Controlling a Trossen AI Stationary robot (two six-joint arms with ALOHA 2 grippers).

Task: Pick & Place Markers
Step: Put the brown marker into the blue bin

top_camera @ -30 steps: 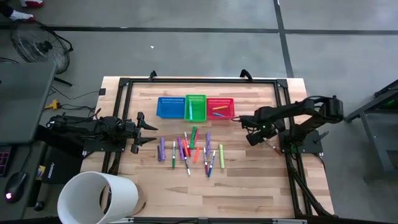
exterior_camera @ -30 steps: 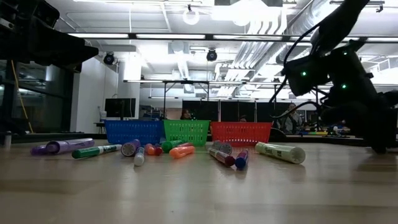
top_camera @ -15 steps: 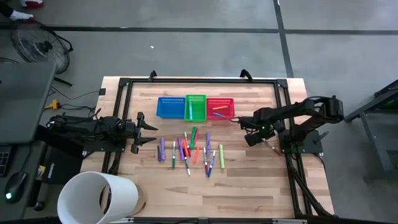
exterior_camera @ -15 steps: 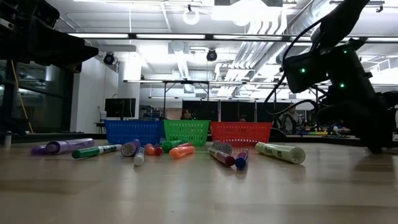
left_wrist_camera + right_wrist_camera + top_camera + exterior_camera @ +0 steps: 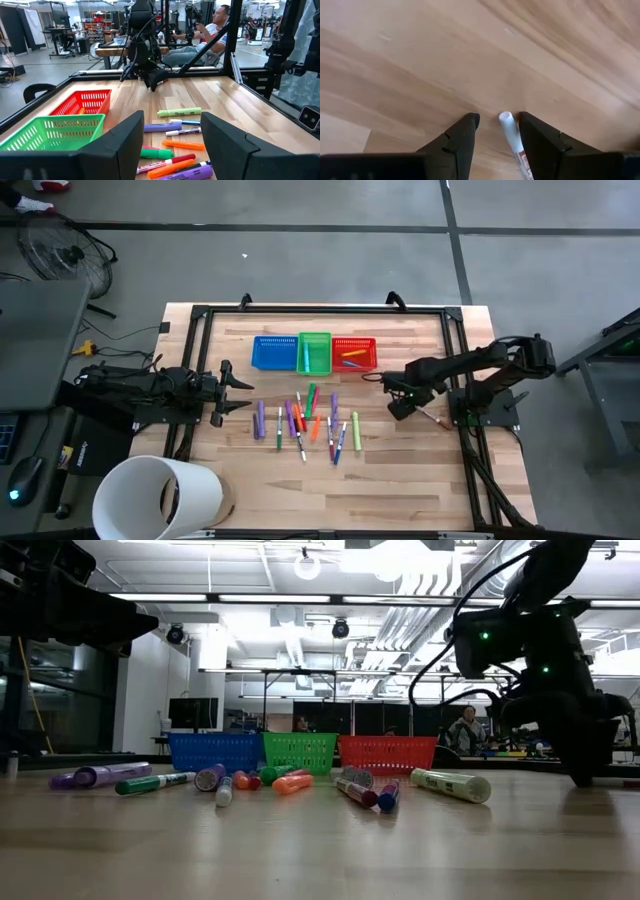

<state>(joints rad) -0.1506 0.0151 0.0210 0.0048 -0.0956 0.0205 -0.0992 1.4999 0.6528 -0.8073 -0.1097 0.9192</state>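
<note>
Several markers (image 5: 305,420) lie flat in a loose group on the wooden table (image 5: 400,480), in front of a blue basket (image 5: 273,353), a green basket (image 5: 314,353) and a red basket (image 5: 354,353). My right gripper (image 5: 398,408) points down over bare wood to the right of the group. It is part open over a marker with a white tip (image 5: 506,119); that marker's pinkish rear end (image 5: 436,419) sticks out toward the table's right. My left gripper (image 5: 172,145) waits level at the table's left edge, open and holding nothing. My right gripper has the white-tipped marker between its two fingers, the white end (image 5: 507,121) showing beside one fingertip (image 5: 527,125). The fingers come from above, pointing down. The marker lies slanted on the table, not gripped, and the picture's bottom edge cuts it off.
A black rail frame (image 5: 455,330) borders the table. A large white cylinder (image 5: 160,498) stands off the near left corner. The green and red baskets each hold a marker or two. People sit at benches beyond the table (image 5: 217,25). Bare wood stretches along the near side.
My right gripper has drifted toward the table's left, slightly toward the near edge, and has rolled a little about its downward axis. The marker has stayed where it was. Its finger gap is unchanged.
</note>
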